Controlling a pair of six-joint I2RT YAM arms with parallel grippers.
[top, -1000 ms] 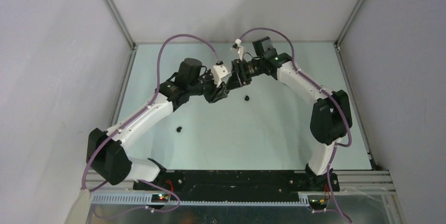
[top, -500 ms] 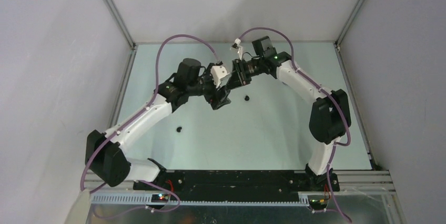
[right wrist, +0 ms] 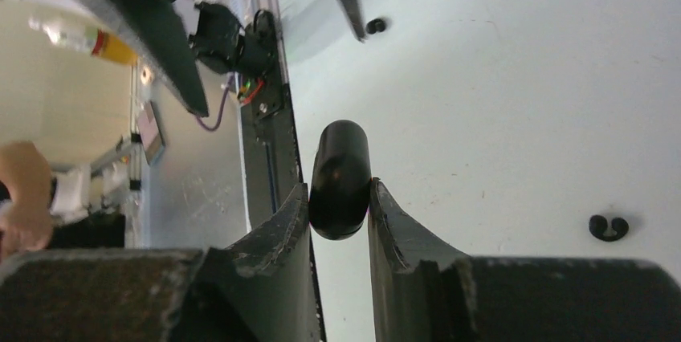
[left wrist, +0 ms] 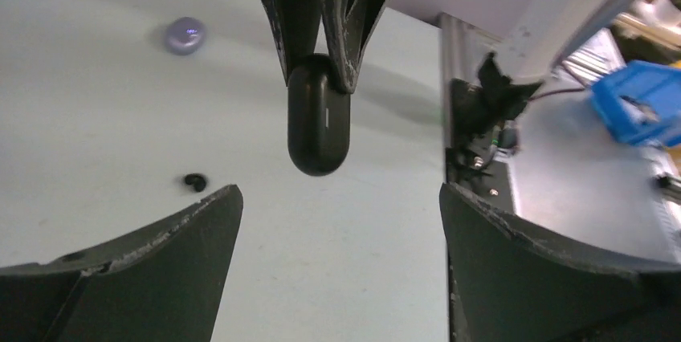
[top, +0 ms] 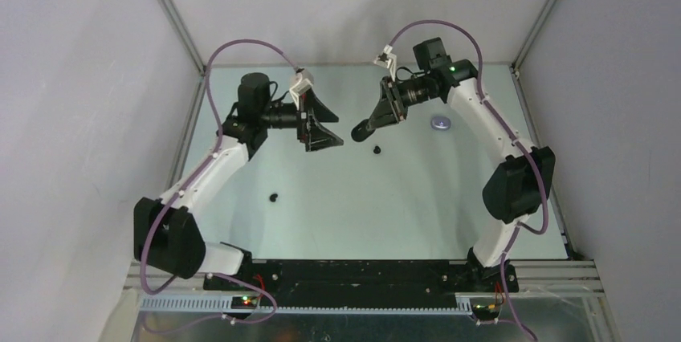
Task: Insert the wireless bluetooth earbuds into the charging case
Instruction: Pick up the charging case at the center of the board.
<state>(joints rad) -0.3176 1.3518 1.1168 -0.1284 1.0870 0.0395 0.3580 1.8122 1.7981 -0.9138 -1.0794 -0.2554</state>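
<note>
Desk: Left gripper [left wrist: 339, 197] is spread wide, nothing held; right gripper [right wrist: 339, 189] is pinched on the black charging case [right wrist: 341, 149], held above the table [top: 401, 213].

Floor: Black earbud [top: 376, 150] is left just below it, a 2nd earbud [top: 274, 196] well apart. Case is gripped by 1 end only, so it could be levered loose if pressed.

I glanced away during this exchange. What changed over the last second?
The left arm moved up and its jaws opened, letting go of the black case. The right arm closed its jaws on the case and drew it rightward, uncovering a lilac piece. The two black buds stayed put.
</note>
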